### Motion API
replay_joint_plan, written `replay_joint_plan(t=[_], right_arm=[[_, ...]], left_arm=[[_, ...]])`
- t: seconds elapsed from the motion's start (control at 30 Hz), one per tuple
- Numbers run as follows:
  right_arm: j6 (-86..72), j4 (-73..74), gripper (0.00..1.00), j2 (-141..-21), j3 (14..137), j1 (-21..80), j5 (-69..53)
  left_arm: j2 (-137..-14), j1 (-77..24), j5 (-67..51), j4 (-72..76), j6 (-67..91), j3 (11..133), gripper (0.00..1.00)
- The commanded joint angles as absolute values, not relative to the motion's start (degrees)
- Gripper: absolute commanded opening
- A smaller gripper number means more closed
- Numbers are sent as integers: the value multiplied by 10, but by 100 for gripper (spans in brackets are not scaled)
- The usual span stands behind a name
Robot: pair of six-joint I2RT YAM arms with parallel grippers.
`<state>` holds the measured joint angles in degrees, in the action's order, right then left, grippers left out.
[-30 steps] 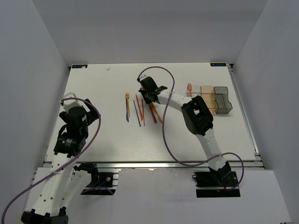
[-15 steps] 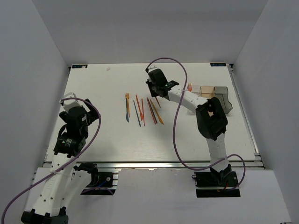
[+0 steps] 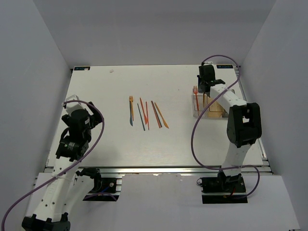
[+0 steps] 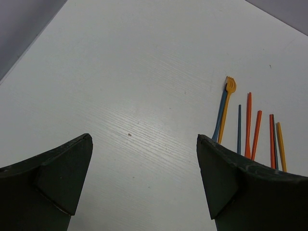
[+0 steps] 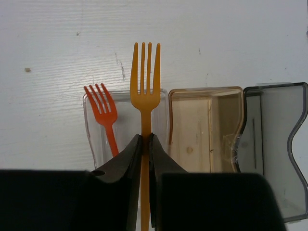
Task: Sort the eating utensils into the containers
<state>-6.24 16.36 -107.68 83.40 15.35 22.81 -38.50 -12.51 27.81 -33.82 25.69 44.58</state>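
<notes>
Right gripper [image 5: 146, 137] nearly closed, pinching the handle of one orange-yellow fork [image 5: 144, 86] over the clear bin [image 5: 163, 126]. Beside it in a joined row are an amber bin [image 5: 204, 89] and a grey bin [image 5: 276, 144]. One red fork [image 5: 103, 113] lies in the clear bin. Left gripper [image 4: 143, 139] is wide open, holding nothing. About eight utensils [image 3: 147, 114] lie in a row mid-counter [image 3: 96, 91], well apart from the bins.

The white wood-grain surface [image 3: 96, 96] is carrying a loose row of thin orange, red and dark blue plastic utensils [image 3: 147, 114] lying around its middle, and three joined transparent oblong plastic bins [image 5: 226, 125] sitting near its far right corner.
</notes>
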Motion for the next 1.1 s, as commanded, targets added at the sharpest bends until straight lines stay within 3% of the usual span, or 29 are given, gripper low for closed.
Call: replay_joint_plan(t=[0.0, 0.6, 0.8, 0.83, 0.93, 1.07], right_arm=[[-51, 111, 2, -1068, 825, 151, 217], [-55, 34, 8, -1104, 778, 137, 163], [-74, 40, 33, -1084, 756, 137, 166], [-76, 45, 41, -1076, 753, 138, 167], [-79, 58, 48, -1056, 756, 138, 165], [-81, 68, 48, -1026, 756, 144, 154]], left_arm=[[-391, -127, 271, -327, 251, 442, 98], [-401, -127, 265, -324, 250, 442, 98], [-401, -127, 265, -325, 249, 442, 98], [-401, -127, 265, -325, 249, 442, 98], [-401, -127, 264, -324, 249, 442, 98], [-400, -127, 265, -325, 249, 442, 98]])
